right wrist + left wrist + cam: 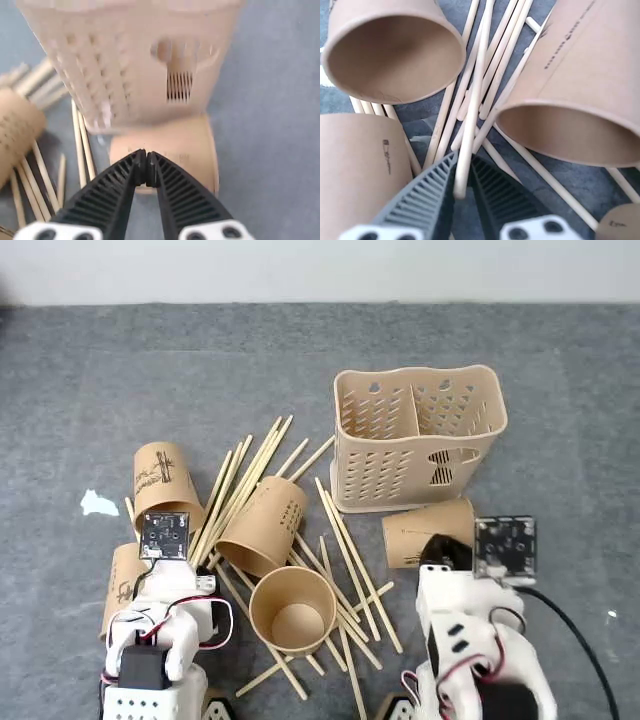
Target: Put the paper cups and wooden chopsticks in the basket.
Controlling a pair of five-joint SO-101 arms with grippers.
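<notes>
Five paper cups (262, 525) sit on the grey table (560, 360), all outside the basket (400, 475). Four lie on their sides: the back-left cup (165, 478), the cup by the L arm (122, 585) (partly hidden by that arm), the middle cup (268, 520) resting on the sticks, and the cup by the basket (425, 532), which touches the basket's front wall. One, the upright cup (292, 612), stands mouth up near the front, btw. the two arms.

The wooden chopsticks (345, 550) are a dozen or more. They're too crossed over each other for an exact count. They fan out from the L cups across to the foot of the basket, all on the table. One basket, two compartments, stands upright at the back R.

One small white scrap (98, 503) lies at the far L.

Two arms, one each side at the front. The left gripper (463, 157) is low over the pile w/ its jaws pinched on a single chopstick (475, 100) near its end, cups close on both sides. The right gripper (146, 154) hangs over the cup by the basket (165, 150), jaws clenched tip to tip, nothing btw. them.
</notes>
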